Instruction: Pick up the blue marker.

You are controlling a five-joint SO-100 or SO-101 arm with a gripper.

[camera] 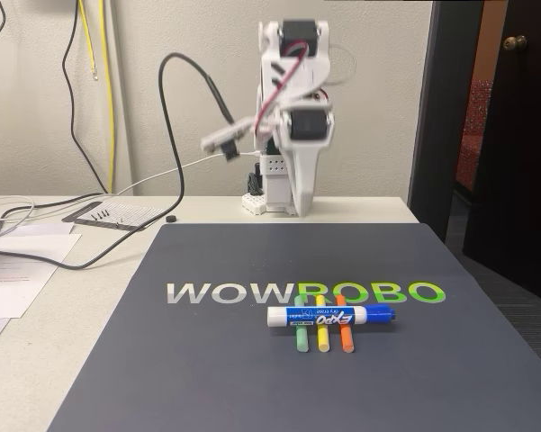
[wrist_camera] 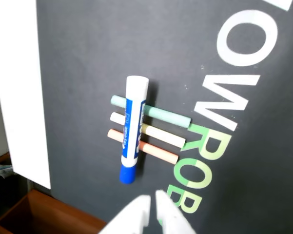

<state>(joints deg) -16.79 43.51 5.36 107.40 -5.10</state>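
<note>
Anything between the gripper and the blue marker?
Nothing visible. In the wrist view only bare dark mat separates the gripper from the blue marker. It lies across three thin sticks, which are underneath, not in the way.

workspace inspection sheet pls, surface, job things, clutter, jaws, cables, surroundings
surface: dark mat printed WOWROBO, on a pale table.
job's things: blue marker lies crosswise on top of three thin sticks, cap to the right in the fixed view.
clutter: papers left of the mat.
grippers: gripper enters the wrist view from the bottom, jaws nearly closed, holding nothing, short of the marker's cap.
cables: black cable loops behind the mat; yellow wire on the wall.
surroundings: dark door at right.
</note>
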